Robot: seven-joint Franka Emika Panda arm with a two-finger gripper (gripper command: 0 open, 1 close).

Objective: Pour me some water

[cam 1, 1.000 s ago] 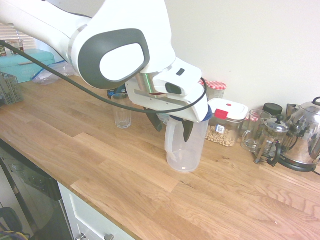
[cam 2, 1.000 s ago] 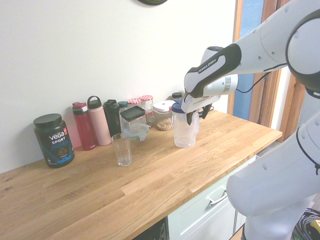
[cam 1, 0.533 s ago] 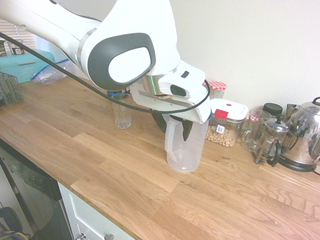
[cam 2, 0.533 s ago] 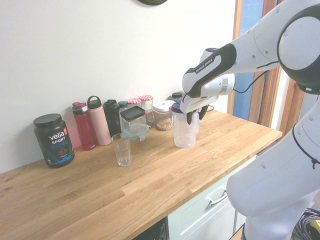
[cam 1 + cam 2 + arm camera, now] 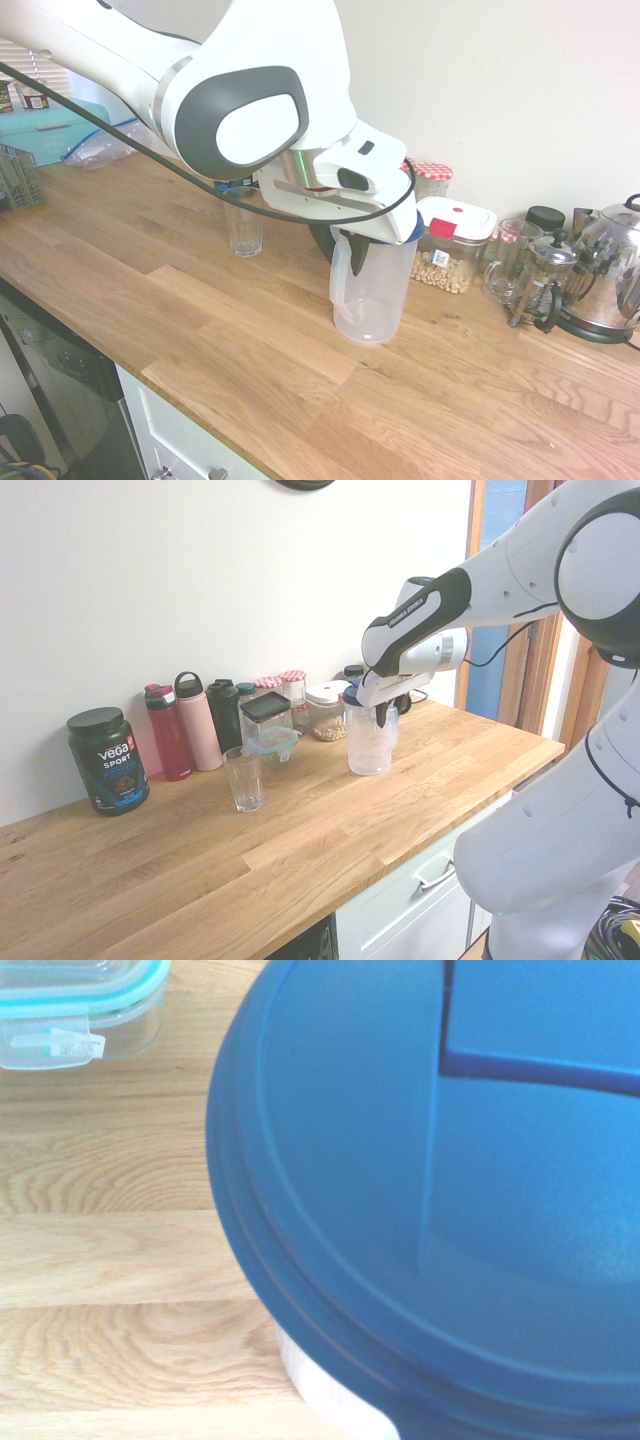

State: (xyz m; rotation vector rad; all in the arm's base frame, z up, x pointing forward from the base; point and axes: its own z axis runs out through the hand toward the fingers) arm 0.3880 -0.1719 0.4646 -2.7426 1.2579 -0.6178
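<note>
A: Since the earlier frame we see the tool's (image 5: 352, 256) fingers drawn in from either side of the jug's (image 5: 372, 290) handle; the arm itself sits where it was.

B: Agreed. In the first exterior view the dark fingers now pinch the white handle just under the blue lid (image 5: 450, 1210), so we read the tool as narrow and clamped on the handle. The jug stands upright on the tabletop (image 5: 250, 340).

A: From the second exterior view we find the jug (image 5: 369, 745) near the middle of the tabletop's back half, with the tool (image 5: 381, 716) coming down on it from about 1 o'clock. The glass (image 5: 243, 778) stands well apart from the jug, at its 9 o'clock.

B: In the first exterior view that glass (image 5: 244, 225) lies at about 10 o'clock from the jug. At the jug's 2 o'clock we see a white-lidded box (image 5: 452, 245) of something pale, just beside it, and further toward 3 o'clock a cafetiere (image 5: 543, 285) and a kettle (image 5: 610, 270).

A: Behind the glass, in the second exterior view, we count a row of bottles (image 5: 200, 722) against the wall and a dark tub (image 5: 107, 759) at the far 9 o'clock end.

B: The wrist view gives us mostly the lid from close by, with bare wood beside it and a teal-rimmed container (image 5: 80, 1005) in one corner.

A: We cannot tell how much water the jug holds.
</note>
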